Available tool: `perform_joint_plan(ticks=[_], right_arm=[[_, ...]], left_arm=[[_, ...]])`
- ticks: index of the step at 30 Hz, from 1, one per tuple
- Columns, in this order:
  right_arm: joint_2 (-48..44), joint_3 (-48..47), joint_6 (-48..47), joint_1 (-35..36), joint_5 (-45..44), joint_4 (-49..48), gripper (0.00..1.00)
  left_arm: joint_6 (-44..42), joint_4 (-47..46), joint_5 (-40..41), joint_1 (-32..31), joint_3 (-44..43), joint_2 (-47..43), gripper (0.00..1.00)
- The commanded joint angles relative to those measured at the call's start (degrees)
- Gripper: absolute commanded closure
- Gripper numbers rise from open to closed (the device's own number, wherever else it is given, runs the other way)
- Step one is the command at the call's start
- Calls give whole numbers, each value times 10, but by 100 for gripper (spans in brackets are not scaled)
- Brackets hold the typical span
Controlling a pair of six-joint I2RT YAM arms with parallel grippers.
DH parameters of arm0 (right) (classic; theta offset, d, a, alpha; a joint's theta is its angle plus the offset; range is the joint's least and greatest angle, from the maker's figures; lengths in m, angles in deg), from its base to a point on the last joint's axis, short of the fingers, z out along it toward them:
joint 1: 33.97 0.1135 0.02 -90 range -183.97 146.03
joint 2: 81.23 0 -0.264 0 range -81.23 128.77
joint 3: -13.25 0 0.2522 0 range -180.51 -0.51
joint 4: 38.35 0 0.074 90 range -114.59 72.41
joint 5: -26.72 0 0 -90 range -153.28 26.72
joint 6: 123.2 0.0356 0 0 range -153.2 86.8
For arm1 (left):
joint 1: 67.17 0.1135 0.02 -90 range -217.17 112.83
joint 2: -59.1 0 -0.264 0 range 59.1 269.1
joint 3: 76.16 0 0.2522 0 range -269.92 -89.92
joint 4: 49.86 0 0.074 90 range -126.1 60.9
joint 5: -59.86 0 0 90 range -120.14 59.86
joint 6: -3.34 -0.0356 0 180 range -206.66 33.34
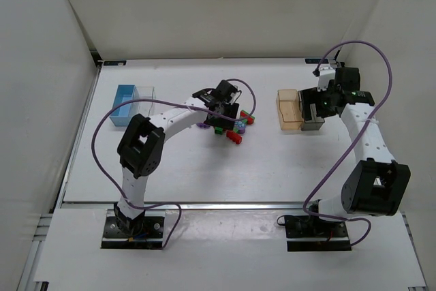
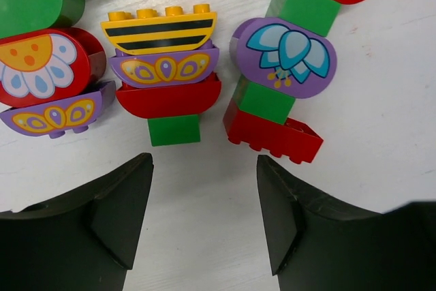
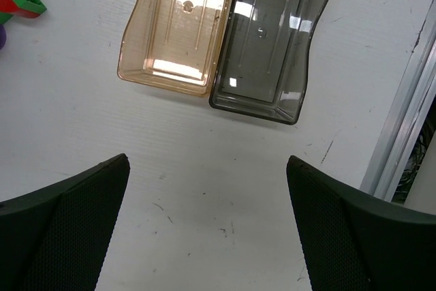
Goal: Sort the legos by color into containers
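Sorting looked unstarted
Legos [image 2: 167,80] lay mixed; amber bin [image 3: 178,25] and grey bin [image 3: 269,39] were empty; left end effector [image 2: 204,165] and right end effector [image 3: 208,165] stood open, holding nothing.

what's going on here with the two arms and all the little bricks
It's a color-sorting job: toy bricks go into bins. The left end effector hangs open just short of a cluster of stacked red, green, purple and yellow bricks, gripping nothing. The right end effector is open too, over the table near the orange bin and grey bin, which sit side by side and hold nothing. A blue bin stands far left. No brick looks sorted yet.
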Motion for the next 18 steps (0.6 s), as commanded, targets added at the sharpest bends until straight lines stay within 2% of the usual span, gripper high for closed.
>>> perform_joint_plan(ticks=[1,18], right_arm=[[-5,6,-6,-8,0,-4,1],[5,6,-8,-8,2,-6,1]], left_arm=[[11,1,13,4,1,2,28],[7,-2,9,32,-14,50,32]])
